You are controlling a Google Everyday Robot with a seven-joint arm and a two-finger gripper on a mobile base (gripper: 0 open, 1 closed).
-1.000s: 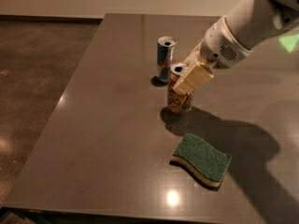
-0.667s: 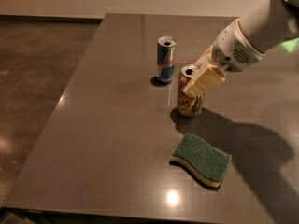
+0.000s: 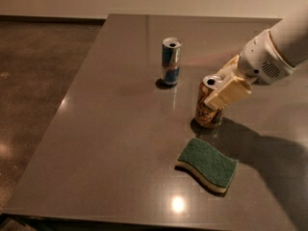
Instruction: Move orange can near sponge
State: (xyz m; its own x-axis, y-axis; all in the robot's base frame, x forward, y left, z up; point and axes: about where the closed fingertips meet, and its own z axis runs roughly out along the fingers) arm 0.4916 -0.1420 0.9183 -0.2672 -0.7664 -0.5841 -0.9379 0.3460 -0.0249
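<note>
An orange can (image 3: pixel 208 114), brown-tinged with pale swirls and a silver top, is clasped near its top by a cream hand (image 3: pixel 219 93) on a white arm (image 3: pixel 279 47), right of centre. The sponge (image 3: pixel 208 165) is dark green over yellow. A slim can (image 3: pixel 171 61) is coloured blue and silver. The worktop (image 3: pixel 110 129) is glossy grey-brown.

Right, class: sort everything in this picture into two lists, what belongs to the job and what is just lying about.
Belongs to the job: orange can; sponge, just in front of it; gripper, fingers closed on the can's top.
Lying about: blue and silver can, standing further back on the table.
</note>
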